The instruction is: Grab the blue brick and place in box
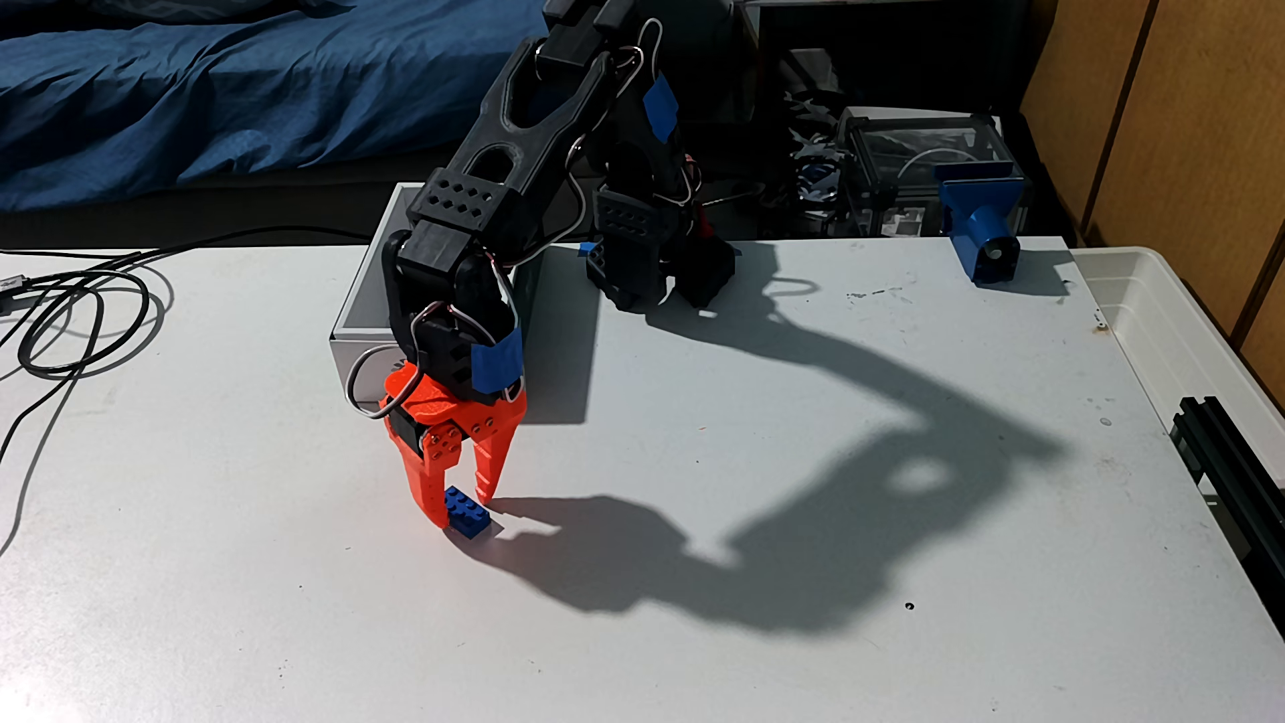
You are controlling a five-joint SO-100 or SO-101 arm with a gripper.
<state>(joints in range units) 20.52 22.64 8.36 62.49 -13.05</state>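
The orange gripper [464, 509] pointed down at the table [765, 556], its fingers parted a little and straddling the blue brick [467, 519] — whether they pressed it I cannot tell. The brick lay on the surface, left of centre. Behind the arm [500, 160] stood the white box [361, 327] — toward the far edge.

One blue brick [467, 515] lies on the table between the tips of the one orange gripper [460, 505]. One white box [361, 327] stands just behind the gripper. Two strips of blue tape [497, 360] sit on the arm above it. One blue block [982, 221] rests far to its right, one white tub [1182, 334] beyond.
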